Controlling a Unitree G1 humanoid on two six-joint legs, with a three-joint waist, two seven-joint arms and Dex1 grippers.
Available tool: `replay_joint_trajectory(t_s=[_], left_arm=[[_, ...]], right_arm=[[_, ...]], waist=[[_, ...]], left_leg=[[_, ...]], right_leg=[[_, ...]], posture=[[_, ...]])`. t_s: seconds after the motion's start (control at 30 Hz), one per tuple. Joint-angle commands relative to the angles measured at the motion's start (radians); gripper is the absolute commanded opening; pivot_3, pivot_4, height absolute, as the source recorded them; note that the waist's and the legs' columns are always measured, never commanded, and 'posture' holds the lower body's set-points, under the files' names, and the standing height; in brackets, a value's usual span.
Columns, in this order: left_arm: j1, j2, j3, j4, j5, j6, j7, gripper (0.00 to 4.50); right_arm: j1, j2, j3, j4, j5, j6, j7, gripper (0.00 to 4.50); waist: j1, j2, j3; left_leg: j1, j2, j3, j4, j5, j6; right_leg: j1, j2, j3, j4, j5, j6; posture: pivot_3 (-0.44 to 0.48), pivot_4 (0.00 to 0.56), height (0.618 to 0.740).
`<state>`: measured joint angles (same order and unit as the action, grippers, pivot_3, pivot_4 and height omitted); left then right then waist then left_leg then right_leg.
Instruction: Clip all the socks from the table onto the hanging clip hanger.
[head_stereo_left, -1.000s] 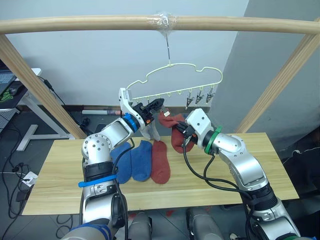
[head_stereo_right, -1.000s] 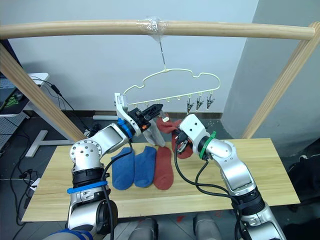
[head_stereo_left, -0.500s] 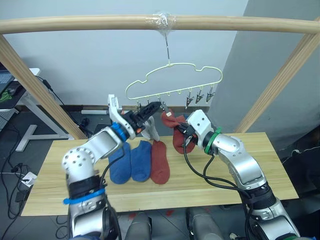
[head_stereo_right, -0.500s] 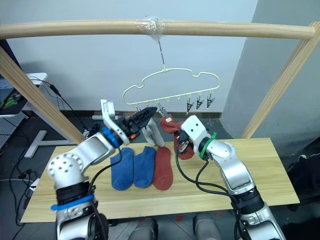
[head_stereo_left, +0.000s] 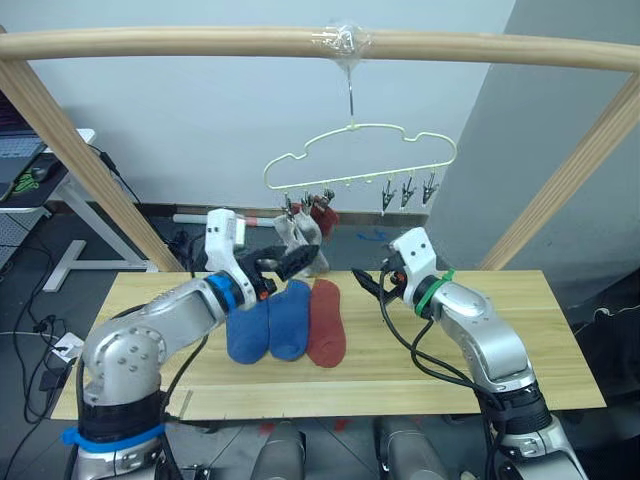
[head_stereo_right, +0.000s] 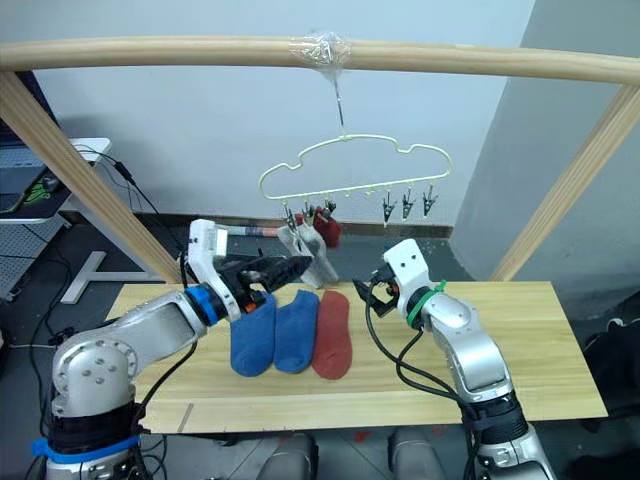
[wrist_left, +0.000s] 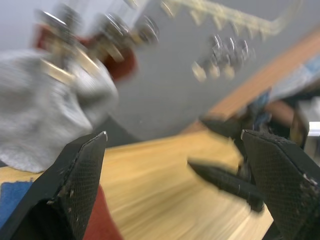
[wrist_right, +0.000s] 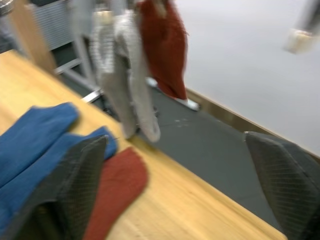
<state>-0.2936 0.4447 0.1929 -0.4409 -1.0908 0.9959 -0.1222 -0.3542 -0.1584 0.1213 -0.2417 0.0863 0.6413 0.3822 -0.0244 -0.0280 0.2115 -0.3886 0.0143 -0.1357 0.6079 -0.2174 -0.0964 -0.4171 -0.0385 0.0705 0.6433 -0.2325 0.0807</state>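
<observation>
Hovering with both end effectors spread empty, left (head_stereo_left: 292, 262) and right (head_stereo_left: 366, 283), I risk snagging the hung grey socks (head_stereo_left: 300, 240) just above my left when reaching down for the blue socks (head_stereo_left: 268, 322).

Backdrop is a plain pale wall (head_stereo_left: 200, 110) with a grey panel (head_stereo_left: 560, 120) angled in on the right. A round wooden pole frame (head_stereo_left: 180, 42) spans the top, legs slanting down either side. Dark floor (head_stereo_left: 30, 300), cables (head_stereo_left: 25, 330), and a white desk (head_stereo_left: 60, 215) off left.

On table (head_stereo_left: 520, 350): 2 blue socks (head_stereo_left: 270, 322), 1 red sock (head_stereo_left: 326, 322). On clip hanger (head_stereo_left: 360, 160): 2 grey socks (head_stereo_right: 305, 250), 1 red (head_stereo_right: 327, 227). 2 grippers.
</observation>
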Motion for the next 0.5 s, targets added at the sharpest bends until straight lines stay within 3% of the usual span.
replay_joint_trajectory(t_s=[0.03,0.13,0.2,0.3,0.5], left_arm=[[0.012,0.027,-0.058,-0.022,0.152,-0.134,-0.101,4.5],[0.018,0.052,-0.106,-0.013,0.255,-0.218,-0.181,4.5],[0.0,0.056,-0.119,0.012,0.298,-0.257,-0.217,4.5],[-0.028,0.055,-0.117,0.048,0.342,-0.3,-0.252,4.5],[-0.038,0.057,-0.126,0.049,0.393,-0.336,-0.317,4.5]], right_arm=[[-0.029,0.057,-0.056,-0.074,0.034,0.027,-0.081,4.45],[-0.048,0.093,-0.084,-0.074,0.043,0.024,-0.125,4.45],[-0.073,0.115,-0.084,-0.055,0.03,0.001,-0.157,4.1],[-0.106,0.135,-0.078,-0.026,0.016,-0.019,-0.191,3.21],[-0.156,0.159,-0.099,0.037,0.026,-0.052,-0.231,3.21]], waist=[[-0.003,0.0,0.0],[-0.005,0.0,0.0],[-0.005,0.001,0.0],[-0.007,0.001,0.0],[-0.008,0.001,0.0]], left_leg=[[-0.002,0.0,0.0,0.0,0.0,0.0],[-0.004,0.001,0.0,0.0,0.0,0.0],[-0.005,0.001,0.0,0.0,0.0,0.0],[-0.007,0.0,0.0,0.0,0.0,0.0],[-0.008,0.0,0.0,0.0,0.0,0.0]], right_leg=[[-0.003,0.0,0.0,0.001,0.0,0.0],[-0.005,0.001,0.0,0.001,0.0,0.0],[-0.005,0.001,0.0,0.0,0.0,0.0],[-0.006,0.0,0.0,0.0,0.0,0.0],[-0.007,0.0,0.0,0.0,0.001,0.001]], posture=[[0.061,0.188,0.74],[0.047,0.184,0.74],[0.043,0.182,0.74],[0.04,0.178,0.74],[0.047,0.177,0.74]])
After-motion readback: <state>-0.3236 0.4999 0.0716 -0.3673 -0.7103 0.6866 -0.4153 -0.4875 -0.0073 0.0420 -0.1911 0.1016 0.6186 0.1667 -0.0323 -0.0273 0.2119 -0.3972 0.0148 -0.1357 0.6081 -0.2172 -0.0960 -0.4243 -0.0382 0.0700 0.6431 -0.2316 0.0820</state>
